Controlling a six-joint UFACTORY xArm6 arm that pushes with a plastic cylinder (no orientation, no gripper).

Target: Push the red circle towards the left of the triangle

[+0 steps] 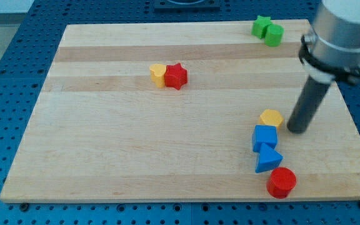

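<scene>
Red circle (pixel 282 182) is sitting near the bottom right of the frame, touching the lower right corner of the blue triangle (pixel 267 159), so the push to the triangle's left is not done. My tip (pixel 294 130) is moving low over the table, beside the yellow block (pixel 271 117), touching no block; it is a bare rod, with no fingers.

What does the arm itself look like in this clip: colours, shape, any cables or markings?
My arm ends in a light grey, rounded housing with a black collar beneath it. From that hangs a straight, dark cylindrical rod, plain and unmarked, down to my tip near the yellow block. No cables or labels are visible.
</scene>
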